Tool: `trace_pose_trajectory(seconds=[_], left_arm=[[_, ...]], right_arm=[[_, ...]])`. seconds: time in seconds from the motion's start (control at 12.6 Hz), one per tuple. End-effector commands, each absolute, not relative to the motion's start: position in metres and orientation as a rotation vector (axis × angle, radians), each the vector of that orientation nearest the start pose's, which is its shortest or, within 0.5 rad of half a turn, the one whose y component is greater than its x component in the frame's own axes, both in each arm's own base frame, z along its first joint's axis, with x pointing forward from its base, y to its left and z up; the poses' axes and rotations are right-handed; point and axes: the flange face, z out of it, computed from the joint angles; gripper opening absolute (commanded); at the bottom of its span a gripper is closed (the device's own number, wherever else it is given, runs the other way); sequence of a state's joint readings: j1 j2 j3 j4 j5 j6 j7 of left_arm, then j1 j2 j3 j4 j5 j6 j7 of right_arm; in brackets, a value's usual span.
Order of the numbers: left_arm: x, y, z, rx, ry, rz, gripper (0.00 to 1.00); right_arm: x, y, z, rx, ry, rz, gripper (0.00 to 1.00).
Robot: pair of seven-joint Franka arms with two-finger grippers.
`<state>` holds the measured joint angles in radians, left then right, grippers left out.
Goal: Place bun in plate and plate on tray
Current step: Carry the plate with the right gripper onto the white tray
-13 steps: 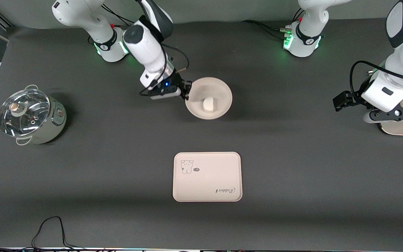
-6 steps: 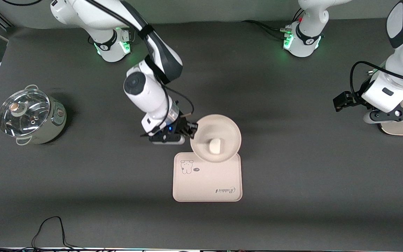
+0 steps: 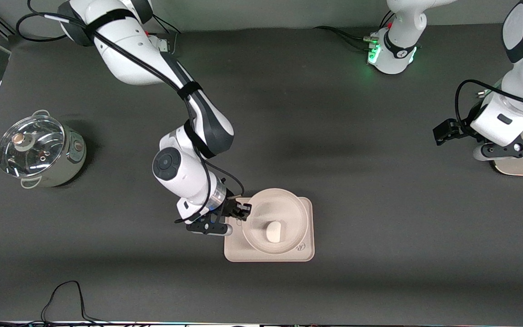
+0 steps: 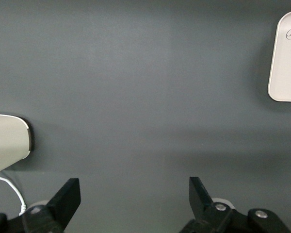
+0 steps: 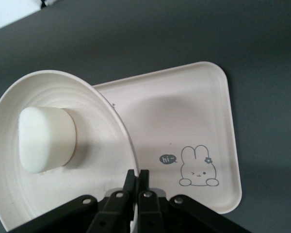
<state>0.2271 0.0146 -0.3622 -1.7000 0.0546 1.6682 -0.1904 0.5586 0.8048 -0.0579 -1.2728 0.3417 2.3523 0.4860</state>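
At the right arm's end of the table stands a pot [image 3: 41, 152], pale metal with two loop handles and a clear glass lid with a round knob. The table [image 3: 357, 181] is covered in a matt dark grey cloth.

Next comes the right gripper [image 3: 242, 212], over the edge of the tray [image 3: 234, 250]. Its two black fingers are pinched tight on the rim of the plate [image 3: 288, 211], which it holds over the tray. The plate is round, cream-beige and smooth, with faint rings inside its shallow rim. The bun [image 3: 273, 231] lies in the plate's hollow: a small, white, smooth, rounded lump.

The tray is a cream-pink rectangle with rounded corners. From the front the plate hides most of its print; only the curl of one script letter shows. The right wrist view shows more: a line-drawn rabbit [image 5: 198, 167] with a small flower by its ear and a speech bubble reading "hi~". It also shows the plate's edge gripped between the fingertips.

The left gripper [image 3: 443, 131] waits at the left arm's end of the table, beside a pale object [image 3: 522, 169] cut off by the frame. The left wrist view shows its jaws spread wide over bare cloth, and a corner of the tray with script beginning "Ra".
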Motion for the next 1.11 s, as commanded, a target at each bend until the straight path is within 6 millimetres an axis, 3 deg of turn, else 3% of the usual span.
trace_pose_trajectory(seconds=[0.0,0.32,0.63,0.71,0.79,0.87,1.03], left_arm=[[0.563,-0.066,0.568,-3.090,-0.072,0.026,1.00],[0.564,-0.065,0.567,-3.092,-0.077,0.024,1.00],[0.564,-0.065,0.567,-3.095,-0.078,0.025,1.00],[0.564,-0.063,0.567,-3.096,-0.080,0.025,1.00],[0.564,-0.062,0.567,-3.096,-0.083,0.025,1.00],[0.564,-0.062,0.567,-3.096,-0.083,0.028,1.00],[0.564,-0.062,0.567,-3.096,-0.083,0.028,1.00]], right_arm=[[0.680,0.393,0.265,-2.764,0.222,-0.213,0.00],[0.680,0.388,0.209,-2.770,0.257,-0.259,0.00],[0.679,0.386,0.193,-2.775,0.264,-0.264,0.02],[0.679,0.387,0.194,-2.773,0.265,-0.262,0.40],[0.680,0.386,0.197,-2.771,0.272,-0.266,0.88],[0.681,0.387,0.204,-2.765,0.273,-0.270,1.00],[0.681,0.390,0.234,-2.760,0.260,-0.251,1.00]])
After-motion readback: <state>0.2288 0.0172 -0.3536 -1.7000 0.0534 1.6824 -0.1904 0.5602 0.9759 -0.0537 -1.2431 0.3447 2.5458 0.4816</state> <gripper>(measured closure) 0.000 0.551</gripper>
